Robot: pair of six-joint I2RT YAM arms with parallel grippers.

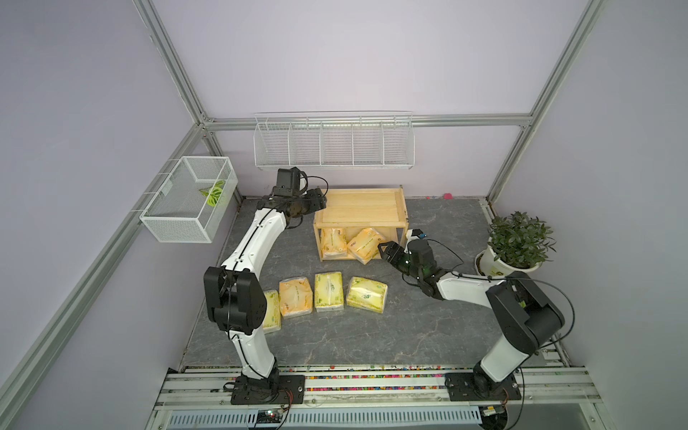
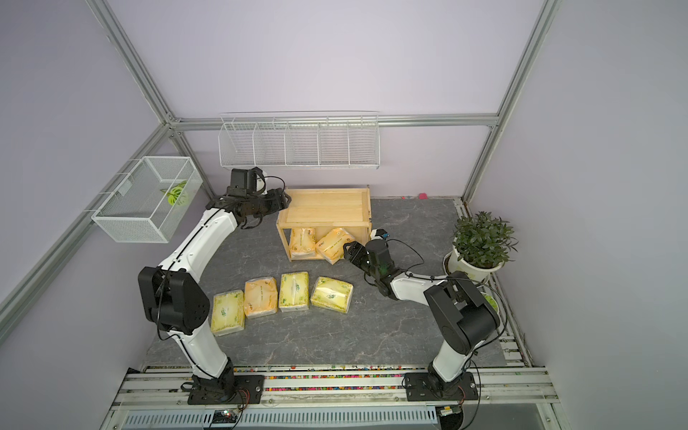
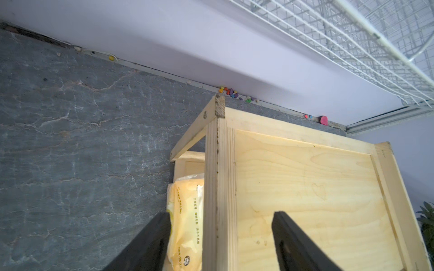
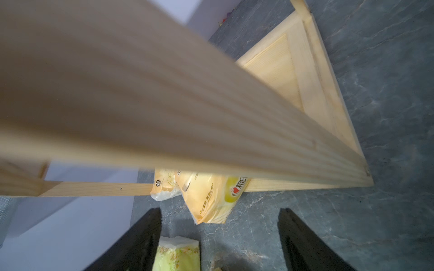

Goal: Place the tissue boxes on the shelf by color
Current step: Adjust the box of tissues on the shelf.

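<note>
4 tissue boxes (image 1: 328, 292) sit in a row on the near table (image 1: 428, 327): 1 orange box (image 1: 295, 298) and 3 yellow-green. The leftmost yellow-green one is half hidden under the left arm's elbow (image 1: 234, 298), so that arm blocks it. The other 3 are clear from above.

Next back, the right gripper (image 1: 383, 249) hangs low just beside the near right post of the shelf (image 1: 359, 208), jaws spread, nothing between them. It points at the tilted orange box (image 1: 366, 244) in the lower tier, whose corner overhangs the near edge. My read: placed to nudge it in. The upright orange box (image 1: 332, 242) stands against it on the left. So orange goes low, 2 of 3 in. The top tray is bare, presumably for yellow-green.

The left gripper (image 1: 321, 199) is at the shelf's far left corner, jaws spread astride the left rim rail. The wrist view shows a gap on each side, so it is not clamped. Likely there to steady the light shelf against a push.

On the far wall hangs a white wire rack (image 1: 333, 145), with a mesh basket (image 1: 186, 208) far left and a potted plant (image 1: 519, 238) right. None are in the way. Risk: the low top tier cramps entry to the lower one.
</note>
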